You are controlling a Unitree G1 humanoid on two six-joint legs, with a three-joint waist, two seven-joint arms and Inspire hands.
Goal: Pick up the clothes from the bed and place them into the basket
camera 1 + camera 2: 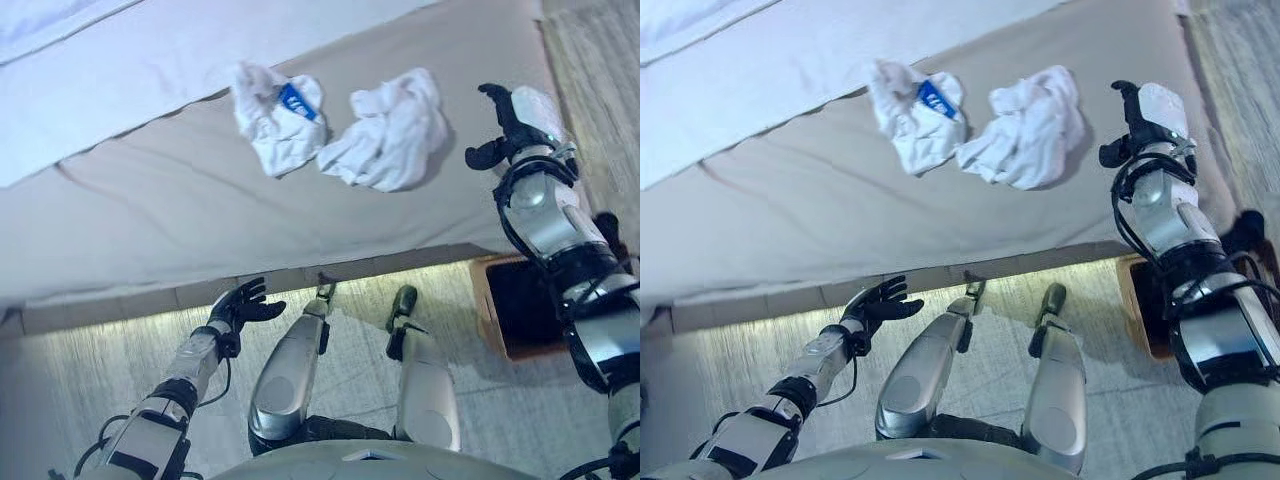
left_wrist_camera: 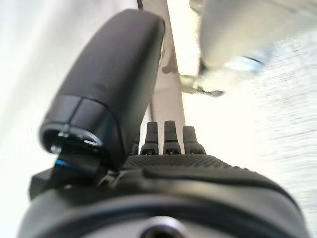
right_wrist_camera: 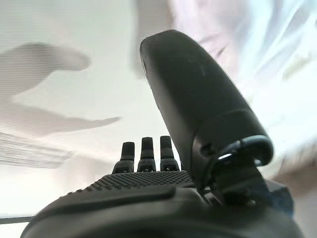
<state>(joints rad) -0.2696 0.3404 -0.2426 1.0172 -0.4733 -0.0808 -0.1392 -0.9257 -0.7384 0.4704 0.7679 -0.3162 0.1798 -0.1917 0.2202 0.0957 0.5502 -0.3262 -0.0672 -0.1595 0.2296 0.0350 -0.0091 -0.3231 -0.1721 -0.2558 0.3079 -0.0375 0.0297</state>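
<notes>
Two crumpled white garments lie on the beige bed (image 1: 200, 200). One white garment (image 1: 392, 132) is on the right, and another white garment (image 1: 272, 118) with a blue label lies to its left. My right hand (image 1: 512, 122) hovers open over the bed just right of the right garment, holding nothing; its straight fingers (image 3: 142, 151) show in the right wrist view. My left hand (image 1: 240, 305) hangs open low by the bed's front edge, empty. The basket (image 1: 515, 305) stands on the floor at the right, partly hidden by my right arm.
A pale blue-white sheet (image 1: 150, 60) covers the far left part of the bed. Wood-pattern floor (image 1: 80, 380) lies in front of the bed.
</notes>
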